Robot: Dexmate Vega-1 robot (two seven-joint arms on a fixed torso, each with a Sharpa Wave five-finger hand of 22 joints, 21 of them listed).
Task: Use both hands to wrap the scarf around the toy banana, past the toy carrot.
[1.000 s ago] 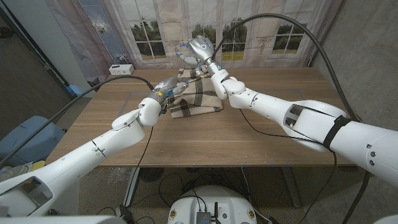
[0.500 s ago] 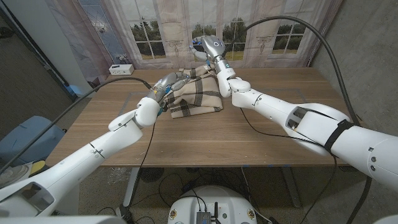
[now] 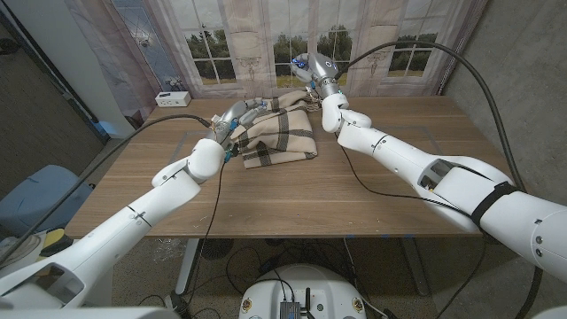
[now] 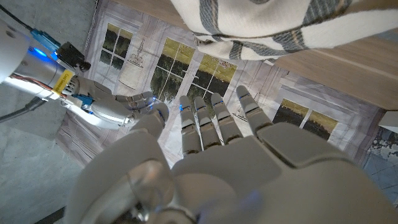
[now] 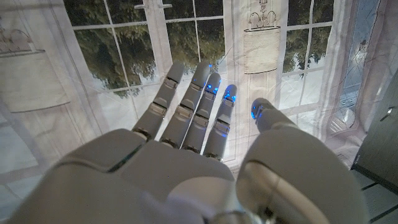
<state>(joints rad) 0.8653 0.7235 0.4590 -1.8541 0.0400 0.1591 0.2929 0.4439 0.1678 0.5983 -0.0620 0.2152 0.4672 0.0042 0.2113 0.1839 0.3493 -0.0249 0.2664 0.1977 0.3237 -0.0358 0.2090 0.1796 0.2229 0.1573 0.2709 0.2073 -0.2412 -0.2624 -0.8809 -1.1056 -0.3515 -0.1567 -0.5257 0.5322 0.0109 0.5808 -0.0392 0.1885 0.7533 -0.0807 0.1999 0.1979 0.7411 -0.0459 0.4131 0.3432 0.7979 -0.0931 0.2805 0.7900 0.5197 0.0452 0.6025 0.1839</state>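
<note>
The scarf (image 3: 279,135) is cream with dark plaid stripes, bunched into a soft heap on the wooden table (image 3: 354,190), folds rumpled along its near edge. It lies between the two hands. The left hand (image 3: 232,118) is at its left side, fingers straight and apart, holding nothing. The right hand (image 3: 307,66) is raised beyond its far right corner, fingers curled and empty.

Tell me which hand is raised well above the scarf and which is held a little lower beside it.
The right hand is raised, fingers curled against the curtain backdrop. The left hand is held a little lower at the scarf's left edge.
</note>
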